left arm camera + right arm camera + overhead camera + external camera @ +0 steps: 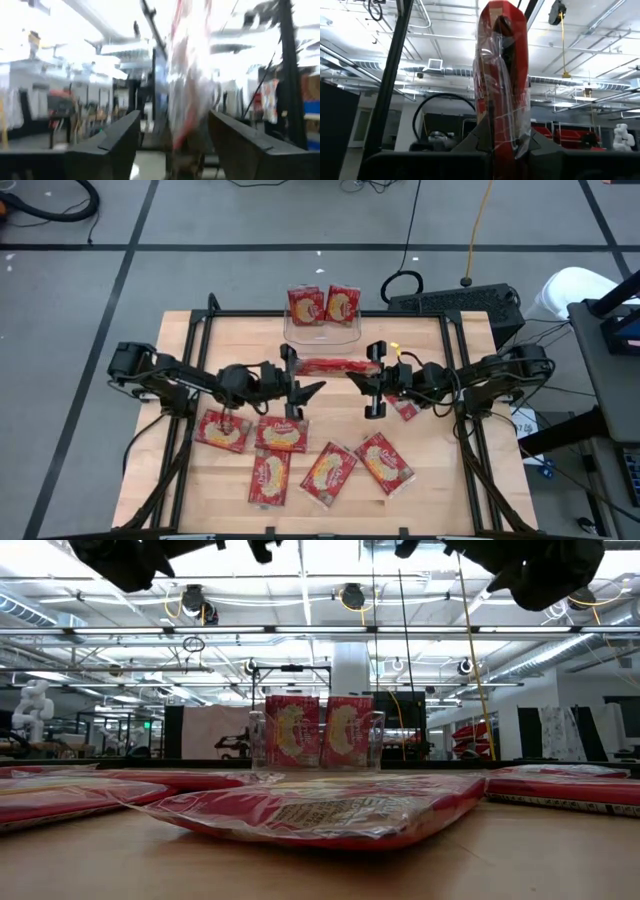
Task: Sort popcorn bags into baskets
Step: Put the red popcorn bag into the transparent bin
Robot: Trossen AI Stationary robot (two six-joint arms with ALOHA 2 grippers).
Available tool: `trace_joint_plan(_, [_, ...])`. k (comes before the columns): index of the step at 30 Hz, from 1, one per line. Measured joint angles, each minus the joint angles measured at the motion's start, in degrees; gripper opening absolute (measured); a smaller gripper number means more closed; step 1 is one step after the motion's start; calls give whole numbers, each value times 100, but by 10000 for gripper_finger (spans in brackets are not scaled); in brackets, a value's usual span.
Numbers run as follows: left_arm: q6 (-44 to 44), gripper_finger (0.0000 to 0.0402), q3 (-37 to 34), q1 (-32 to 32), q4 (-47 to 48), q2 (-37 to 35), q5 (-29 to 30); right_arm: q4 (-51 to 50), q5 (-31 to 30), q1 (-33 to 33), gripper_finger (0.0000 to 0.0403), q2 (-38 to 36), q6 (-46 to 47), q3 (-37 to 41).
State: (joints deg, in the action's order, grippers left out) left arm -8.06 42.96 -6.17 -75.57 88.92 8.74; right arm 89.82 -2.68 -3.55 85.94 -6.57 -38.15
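A red popcorn bag (335, 366) hangs edge-on above the table's middle, between my two grippers. My right gripper (370, 372) is shut on it. My left gripper (297, 372) is open, and its fingers stand on either side of the bag's (192, 75) left end, with a gap showing on each side. The clear basket (322, 336) sits at the far middle with two bags (305, 305) (342, 303) upright inside. Several more bags (282, 435) (330, 473) lie flat on the near half of the table. My right gripper pinches the bag's right end (505, 135) between its two fingers (480, 137), coming from the table's right and slanting upward. The bag stands on edge, reaches out past the fingertips toward the left gripper, and is clear of the table.
One bag (405, 408) lies under the right arm, and five others (222, 430) (385, 463) lie on the table. A black box (455, 302) and a cable loop (400, 285) sit beyond the table's far right corner. In the low view a bag (320, 805) lies flat close in front of the basket (315, 730).
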Motion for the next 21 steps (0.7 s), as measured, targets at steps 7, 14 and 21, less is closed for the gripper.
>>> trace_joint_plan(7, [-169, 99, 57, 17, -193, -4, -290, 10, 1, 20, 18, -7, 9, 2])
trace_joint_plan(14, [52, 25, 46, 174, 323, -124, -223, -371, -647, 10, 39, -189, 568, 93])
trace_joint_plan(21, [291, 18, 31, 278, 3135, -1243, 185, -3752, -1957, -301, 111, -1305, 1124, 146])
